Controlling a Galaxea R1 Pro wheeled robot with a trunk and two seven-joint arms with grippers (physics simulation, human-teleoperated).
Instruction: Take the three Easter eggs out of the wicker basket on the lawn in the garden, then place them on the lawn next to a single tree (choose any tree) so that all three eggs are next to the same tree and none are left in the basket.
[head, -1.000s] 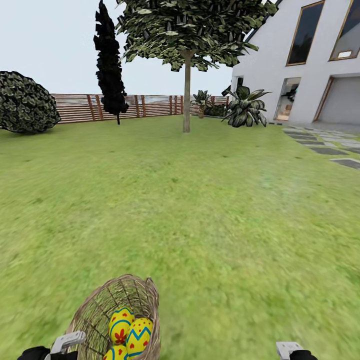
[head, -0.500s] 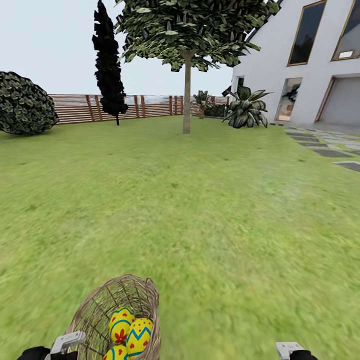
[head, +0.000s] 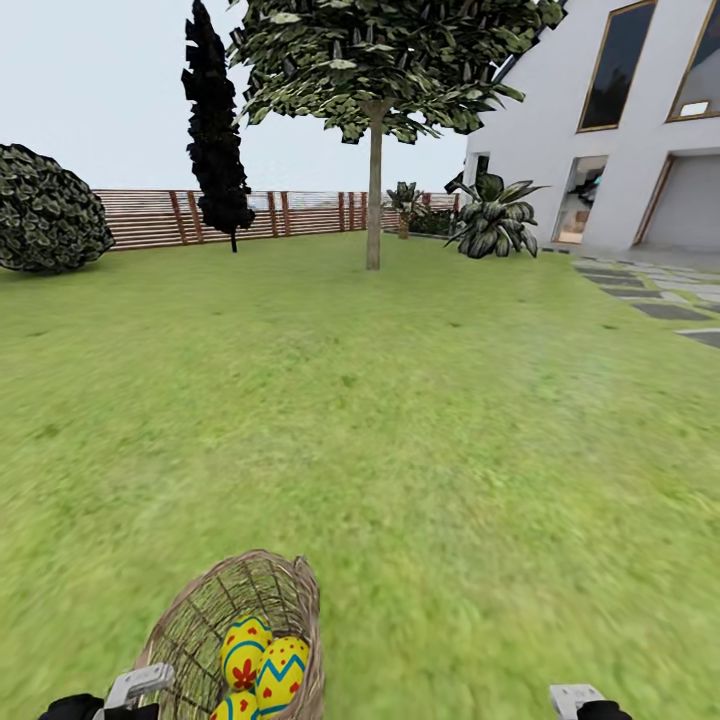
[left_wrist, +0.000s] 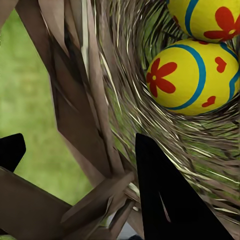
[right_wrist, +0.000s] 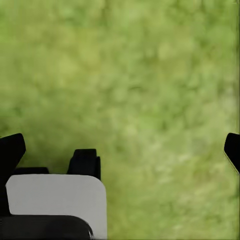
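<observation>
I hold the wicker basket (head: 235, 625) at the bottom left of my head view, with my left gripper (left_wrist: 80, 165) pinching its rim. The three Easter eggs (head: 255, 665) sit inside it. My right gripper (right_wrist: 122, 150) is spread wide over the lawn (head: 420, 420). The tree (head: 374, 180) stands far off at the top middle.

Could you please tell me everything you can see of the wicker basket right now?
The wicker basket is brown woven wicker, rounded and deep, its lower part cut off by the head view's bottom edge. It is tilted, its opening facing the camera. Three Easter eggs lie inside. The left gripper has its jaws astride the wall, one inside and one outside. Beyond it spreads the lawn.
</observation>
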